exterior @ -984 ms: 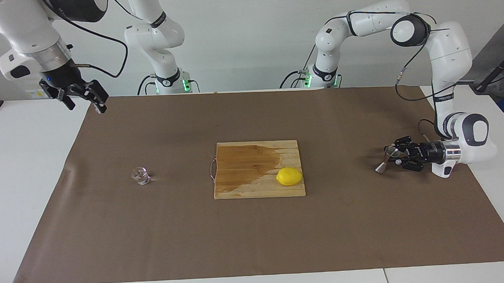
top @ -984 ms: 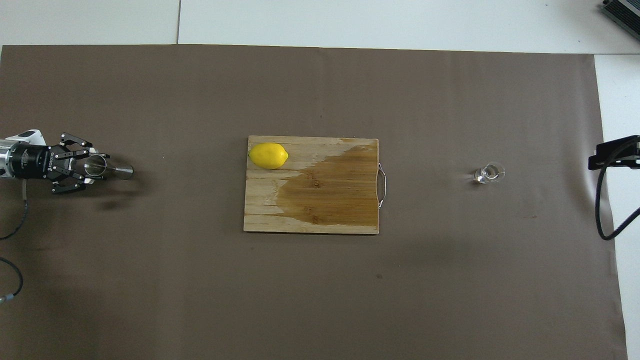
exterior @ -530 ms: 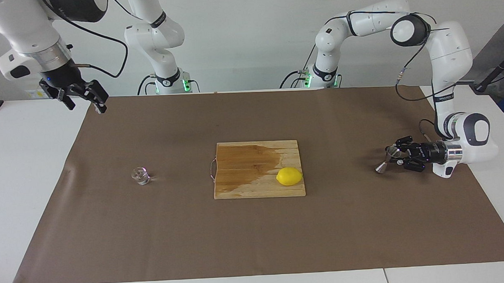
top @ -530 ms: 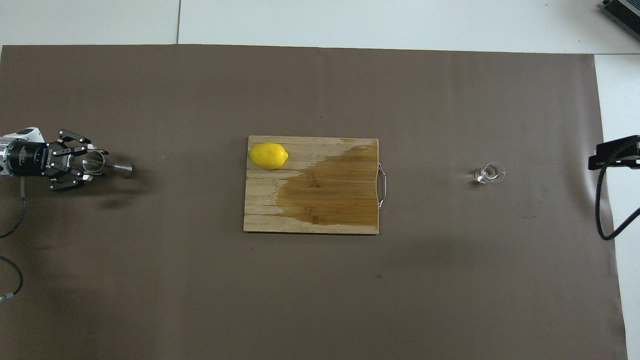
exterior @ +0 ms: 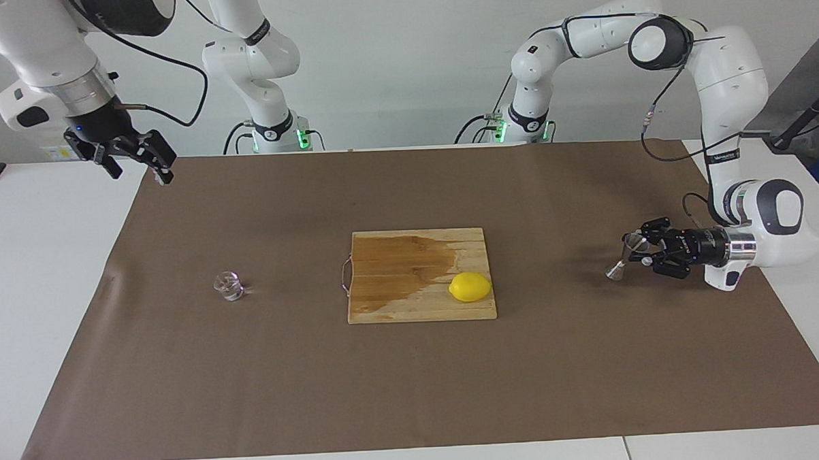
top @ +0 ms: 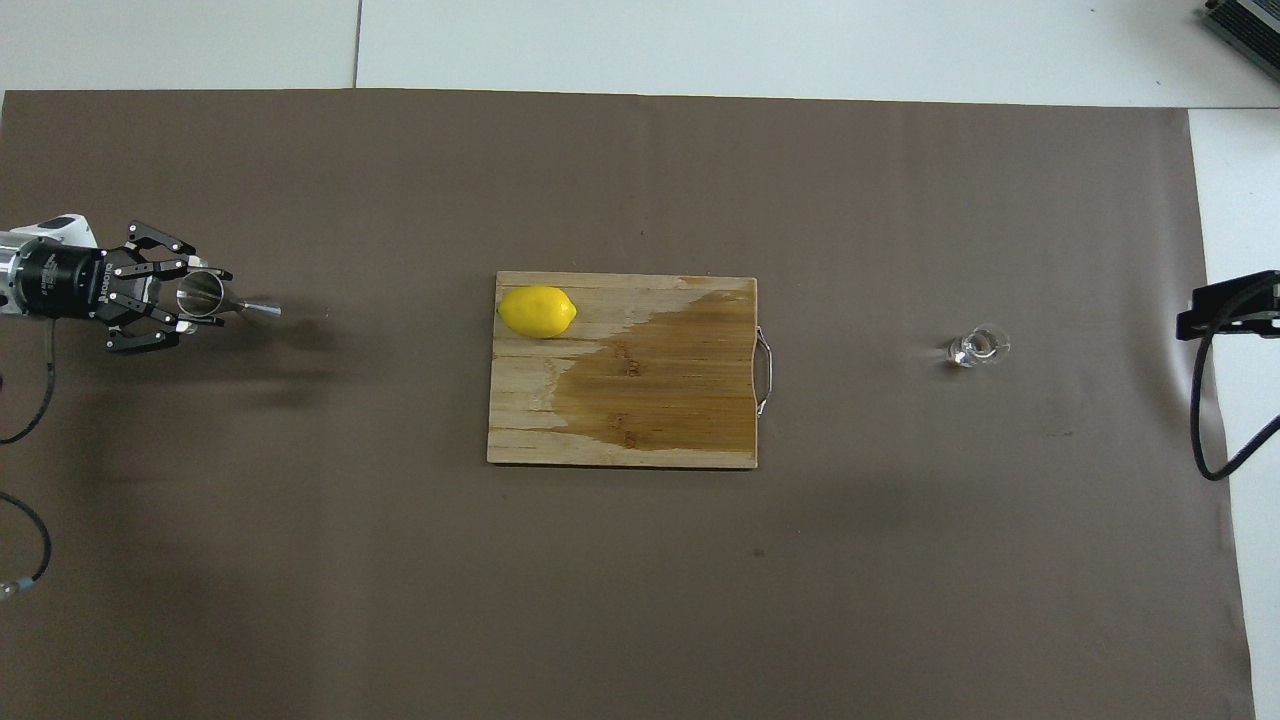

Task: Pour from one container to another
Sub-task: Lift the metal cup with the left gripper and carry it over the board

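Facing view: your left gripper [exterior: 638, 250] grips the jigger [exterior: 625, 255], lifted slightly higher than 1 second ago. Your right gripper [exterior: 134, 158] waits with jaws spread; the glass cup [exterior: 229, 285] stands untouched, so pouring remains.

Overhead view: the jigger [top: 215, 300] seems upright, well apart from the cup [top: 978, 348].

A white table [exterior: 50, 283] carries a broad brown paper mat [exterior: 252, 399]. At the mat's middle lies a rectangular wooden cutting board [exterior: 397, 258]. A tiny clear glass cup [exterior: 229, 284] stands beside the board, toward the right arm's end.
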Tool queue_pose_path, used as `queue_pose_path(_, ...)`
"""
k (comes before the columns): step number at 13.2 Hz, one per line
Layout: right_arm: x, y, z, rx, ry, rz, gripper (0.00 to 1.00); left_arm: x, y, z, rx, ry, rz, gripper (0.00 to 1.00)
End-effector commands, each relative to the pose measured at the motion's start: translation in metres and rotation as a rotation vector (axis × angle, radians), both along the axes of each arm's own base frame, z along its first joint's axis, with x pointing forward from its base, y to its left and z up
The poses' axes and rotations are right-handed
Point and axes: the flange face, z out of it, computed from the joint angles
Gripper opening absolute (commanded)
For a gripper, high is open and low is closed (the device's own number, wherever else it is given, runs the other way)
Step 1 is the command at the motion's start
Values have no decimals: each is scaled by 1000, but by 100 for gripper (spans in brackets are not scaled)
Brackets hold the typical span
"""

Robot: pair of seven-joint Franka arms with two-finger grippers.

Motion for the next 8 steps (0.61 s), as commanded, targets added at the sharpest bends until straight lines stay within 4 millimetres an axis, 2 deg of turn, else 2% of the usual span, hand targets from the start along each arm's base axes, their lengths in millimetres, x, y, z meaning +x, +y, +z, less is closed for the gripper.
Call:
queue_pose_path(1, -4, -1, 4, 4, 1, -17, 100, -4, -41, 20, -14, 17, -30, 42)
queue_pose_path(8, -4, -1, 4, 4, 1, -17, 100, -6, -137, 22, -37, 36, -61, 44)
